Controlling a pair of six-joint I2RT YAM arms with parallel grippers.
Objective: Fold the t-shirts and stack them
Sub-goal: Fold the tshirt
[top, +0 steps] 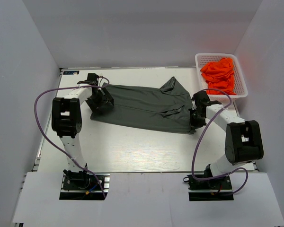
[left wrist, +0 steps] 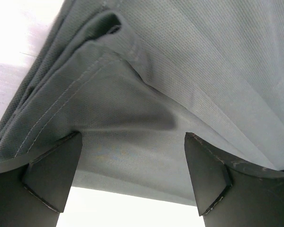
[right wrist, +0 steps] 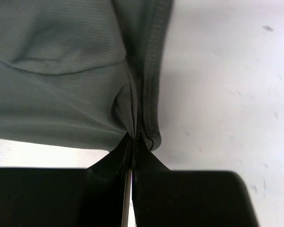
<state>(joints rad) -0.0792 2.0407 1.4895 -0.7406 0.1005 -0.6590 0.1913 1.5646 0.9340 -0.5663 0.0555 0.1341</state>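
The right end effector (right wrist: 132, 138) pinches the grey t-shirt (top: 142, 106) by its edge; the left end effector (left wrist: 132, 161) hangs wide open over it.

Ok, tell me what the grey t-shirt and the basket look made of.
The grey t-shirt looks like a fine matte knit, possibly synthetic mesh jersey: tiny pinhole texture and stitched hems show up close. The basket looks like white moulded plastic: its walls are a regular open lattice.

1 t-shirt (top: 142, 106) lies spread across the table's (top: 132, 146) far half. The left gripper (top: 100, 101) is at its left end and the right gripper (top: 195, 118) at its right end. A basket (top: 199, 66) in the far right corner holds the other t-shirts (top: 220, 73).
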